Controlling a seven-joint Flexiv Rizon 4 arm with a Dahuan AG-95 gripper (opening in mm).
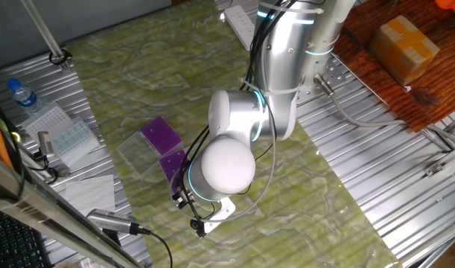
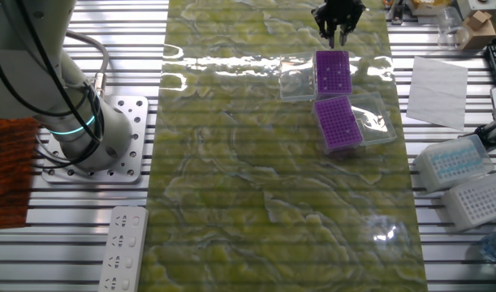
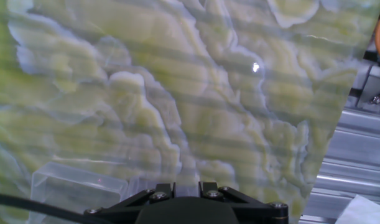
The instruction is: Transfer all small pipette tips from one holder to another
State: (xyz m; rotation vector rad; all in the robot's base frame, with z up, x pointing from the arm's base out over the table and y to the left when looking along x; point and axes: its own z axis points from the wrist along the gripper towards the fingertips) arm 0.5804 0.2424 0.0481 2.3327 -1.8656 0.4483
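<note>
Gripper (image 2: 338,24) above the green tabletop, just beyond the purple racks

Its fingers are slightly open; pale tips (image 2: 333,71) dot the nearer purple rack (image 2: 332,74), second rack (image 2: 338,124) alongside

One fixed view looked down from behind the arm (image 1: 275,67); the other faced it across the table (image 2: 231,203). Both shared the purple holders (image 2: 338,122). The hand view skimmed the tabletop closely.
</note>
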